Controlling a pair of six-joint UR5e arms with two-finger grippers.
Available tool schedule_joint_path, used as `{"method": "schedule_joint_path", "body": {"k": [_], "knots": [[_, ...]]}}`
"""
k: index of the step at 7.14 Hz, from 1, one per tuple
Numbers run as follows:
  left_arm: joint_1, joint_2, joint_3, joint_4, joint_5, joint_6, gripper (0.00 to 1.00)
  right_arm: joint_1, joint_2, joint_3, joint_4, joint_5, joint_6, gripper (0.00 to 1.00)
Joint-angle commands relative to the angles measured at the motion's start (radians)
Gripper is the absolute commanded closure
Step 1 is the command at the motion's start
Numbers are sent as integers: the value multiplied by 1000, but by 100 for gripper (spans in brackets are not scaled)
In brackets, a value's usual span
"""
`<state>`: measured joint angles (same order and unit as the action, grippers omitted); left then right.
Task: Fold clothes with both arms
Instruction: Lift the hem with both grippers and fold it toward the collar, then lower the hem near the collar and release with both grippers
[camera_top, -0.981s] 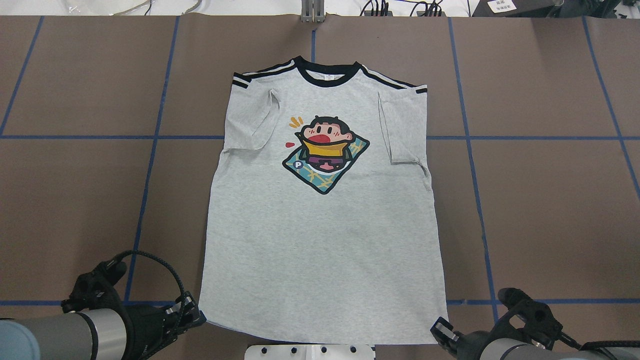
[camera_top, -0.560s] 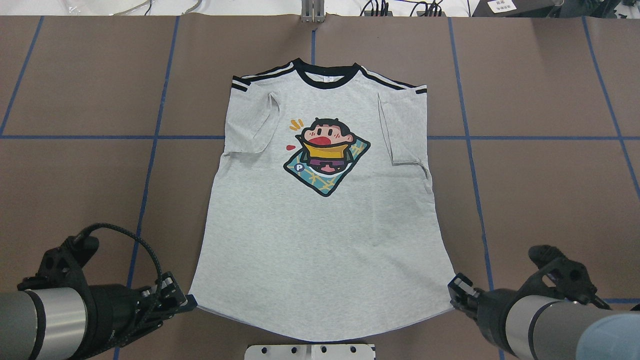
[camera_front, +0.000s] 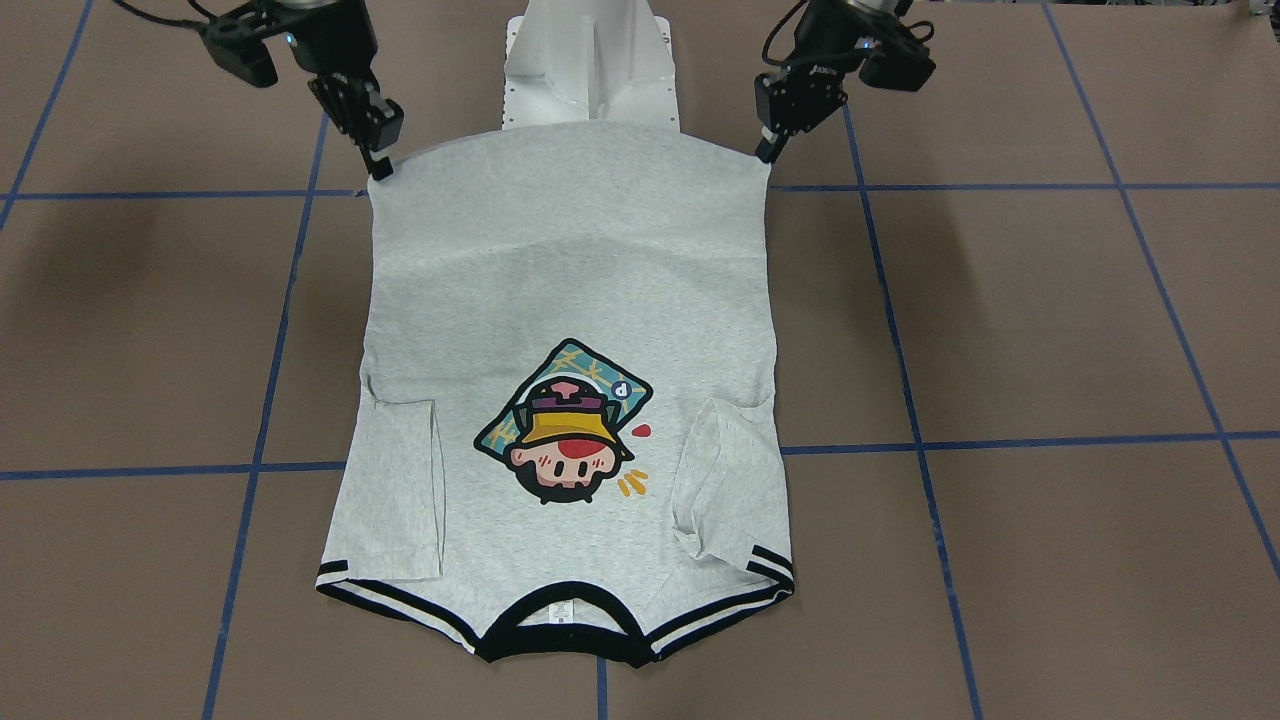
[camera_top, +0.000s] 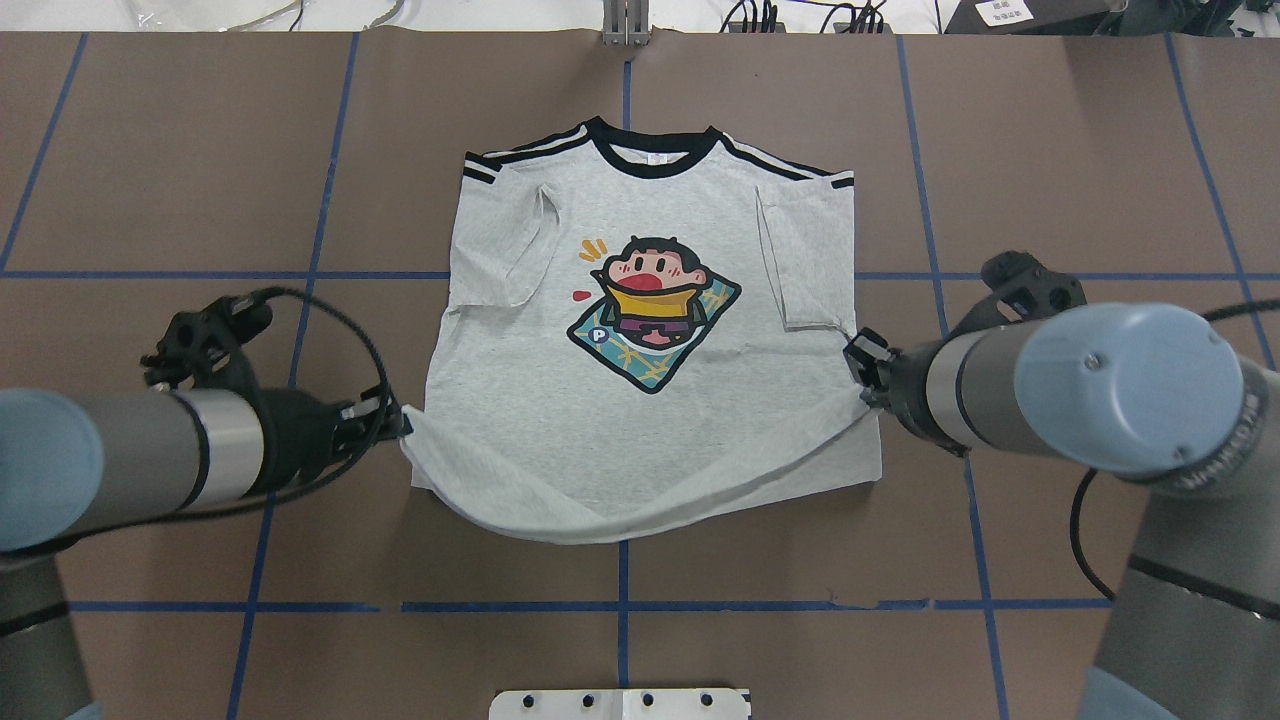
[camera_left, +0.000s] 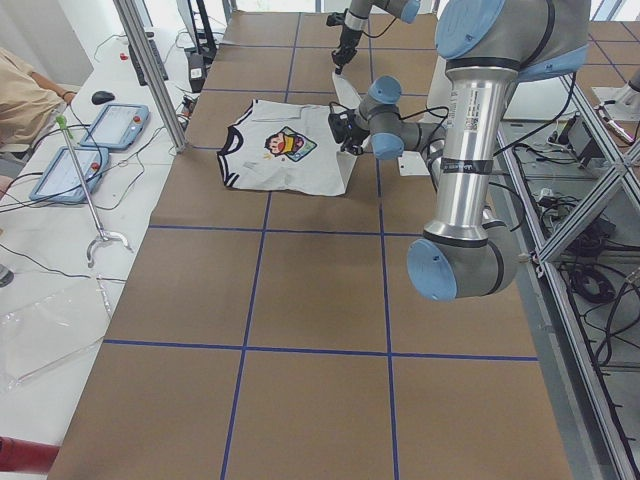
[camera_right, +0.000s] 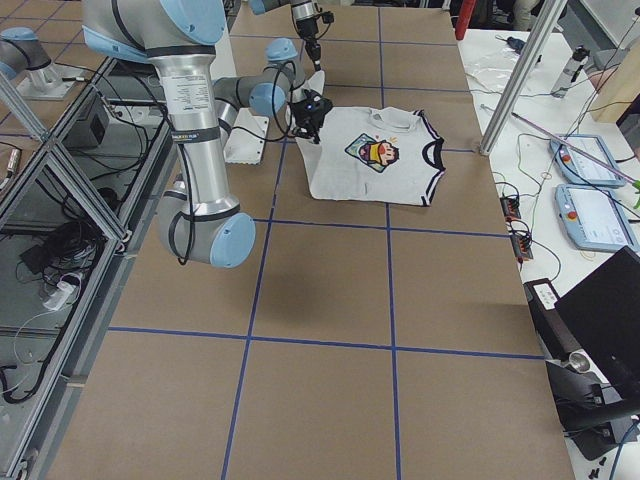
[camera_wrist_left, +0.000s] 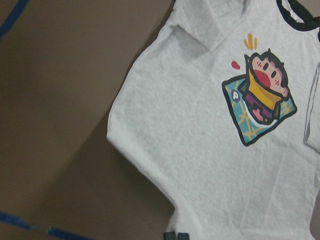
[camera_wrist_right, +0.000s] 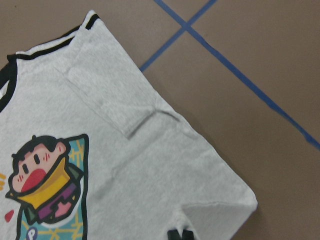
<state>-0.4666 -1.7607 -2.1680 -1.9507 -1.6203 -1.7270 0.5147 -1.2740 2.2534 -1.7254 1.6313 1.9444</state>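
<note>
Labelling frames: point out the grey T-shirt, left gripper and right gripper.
grey T-shirt (camera_top: 650, 440), overhead view, bare front below print.
left gripper (camera_top: 398, 426), overhead view, between fingertips.
right gripper (camera_top: 862, 375), overhead view, between fingertips.

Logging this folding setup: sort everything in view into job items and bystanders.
Job in hand:
T-shirt
left gripper and right gripper, each gripping a hem corner

Lying about:
white pedestal base
control tablets
blue tape grid
</note>
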Motion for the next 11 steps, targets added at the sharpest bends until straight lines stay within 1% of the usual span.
{"method": "schedule_joint_path", "body": {"k": [1, 2, 3, 4, 5, 6, 7, 8, 9, 10, 11], "knots": [[-194, -226, 324, -28, -68, 133, 100, 132, 100, -215, 9, 15, -184, 100], [-266, -293, 473, -157, -107, 132, 100, 166, 164, -327, 10, 13, -226, 100], [-306, -307, 576, -257, -107, 135, 100, 210, 215, -430, 56, 13, -249, 100], [-328, -312, 602, -295, -107, 142, 100, 238, 226, -515, 178, 13, -258, 100], [-330, -319, 608, -295, -104, 142, 100, 257, 228, -562, 232, 15, -259, 100], [-328, -333, 637, -300, -101, 141, 100, 261, 254, -618, 239, 15, -265, 100], [-327, -377, 696, -303, -98, 141, 100, 262, 287, -673, 239, 13, -266, 100], [-323, -411, 773, -350, -95, 139, 100, 262, 295, -707, 262, 12, -268, 100], [-320, -414, 857, -443, -95, 139, 100, 262, 295, -768, 346, 10, -268, 100], [-319, -422, 919, -500, -93, 141, 100, 262, 298, -813, 407, 9, -266, 100], [-319, -434, 948, -516, -93, 141, 100, 262, 298, -828, 415, 9, -266, 100]]}}
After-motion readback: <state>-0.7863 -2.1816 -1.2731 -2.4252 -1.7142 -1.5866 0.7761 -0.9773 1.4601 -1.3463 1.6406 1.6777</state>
